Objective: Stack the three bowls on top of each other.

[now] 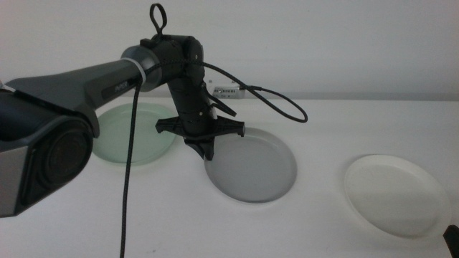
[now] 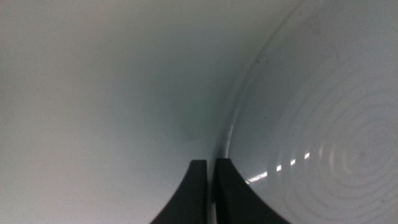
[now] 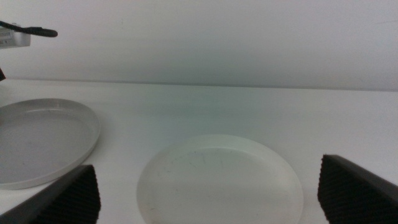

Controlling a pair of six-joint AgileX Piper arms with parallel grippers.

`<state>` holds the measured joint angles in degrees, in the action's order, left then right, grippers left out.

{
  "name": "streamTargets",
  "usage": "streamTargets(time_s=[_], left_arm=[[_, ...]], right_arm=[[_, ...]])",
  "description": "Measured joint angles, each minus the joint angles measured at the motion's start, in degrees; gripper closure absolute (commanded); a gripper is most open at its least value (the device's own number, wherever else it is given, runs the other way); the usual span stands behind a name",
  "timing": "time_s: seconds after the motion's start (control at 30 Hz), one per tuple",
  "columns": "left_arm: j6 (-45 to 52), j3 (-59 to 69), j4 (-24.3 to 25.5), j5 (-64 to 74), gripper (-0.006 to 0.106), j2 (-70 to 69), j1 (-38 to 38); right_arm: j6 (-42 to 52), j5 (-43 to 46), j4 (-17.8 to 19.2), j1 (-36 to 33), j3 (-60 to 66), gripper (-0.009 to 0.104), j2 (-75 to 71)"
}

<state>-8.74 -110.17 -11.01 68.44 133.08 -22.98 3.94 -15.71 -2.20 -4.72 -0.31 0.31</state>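
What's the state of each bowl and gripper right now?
Green bowl: flat on the table, alone, nothing in it.
Grey bowl: on the table, unstacked, its rim pinched by the left gripper.
White bowl: flat on the table, alone, untouched.
Left gripper: shut on the grey bowl's near-left rim.
Right gripper: open, waiting near the white bowl, holding nothing.

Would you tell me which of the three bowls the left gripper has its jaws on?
The grey bowl, the middle one: the left gripper pinches its rim. The mint green bowl and white bowl lie untouched at either side.
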Motion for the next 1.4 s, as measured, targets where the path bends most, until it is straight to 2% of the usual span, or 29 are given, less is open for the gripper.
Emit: streamTargets(time_s=[0.1, 0.23, 0.33, 0.4, 0.57, 0.67, 0.83, 0.97, 1.1, 1.4], left_arm=[[0.72, 0.0, 0.67, -1.34, 0.08, 0.0, 0.0], [1.01, -0.82, 2.69, 0.11, 0.044, 0.0, 0.0], [1.16, -3.09, 6.62, 0.96, 0.019, -2.09, 0.2], [1.16, -4.08, 11.01, 0.96, 0.006, -5.62, 0.67], [0.22, -3.19, 19.8, 0.96, 0.007, -15.77, 4.64], [0.67, -2.33, 20.88, 0.96, 0.007, -17.7, 10.05], [5.19, -1.68, 16.94, 1.23, 0.007, -14.71, 19.82], [11.22, -1.68, 11.95, -0.31, 0.007, -10.36, 24.33], [12.87, -1.58, 9.35, -2.51, 0.007, -5.99, 26.47], [14.75, -1.64, 7.91, -3.02, 0.007, -0.43, 27.99]], right_arm=[[0.0, 0.0, 0.0, 0.0, 0.0, 0.002, 0.0], [-0.12, 0.0, 0.0, 0.0, 0.0, 0.002, 0.0], [-0.2, 0.0, 0.0, 0.0, 0.0, 0.002, 0.0], [-0.2, 0.0, 0.0, 0.0, 0.0, 0.002, 0.0], [-0.33, 0.0, 0.0, 0.0, 0.0, 0.002, 0.0], [-0.33, 0.0, 0.0, 0.0, 0.0, 0.002, 0.0], [-0.33, 0.0, 0.0, 0.0, 0.0, 0.002, 0.0], [-0.33, 0.0, 0.0, 0.0, 0.0, 0.002, 0.0], [-0.33, 0.0, 0.0, 0.0, 0.0, 0.002, 0.0], [-0.33, 0.0, 0.0, 0.0, 0.0, 0.002, 0.0]])
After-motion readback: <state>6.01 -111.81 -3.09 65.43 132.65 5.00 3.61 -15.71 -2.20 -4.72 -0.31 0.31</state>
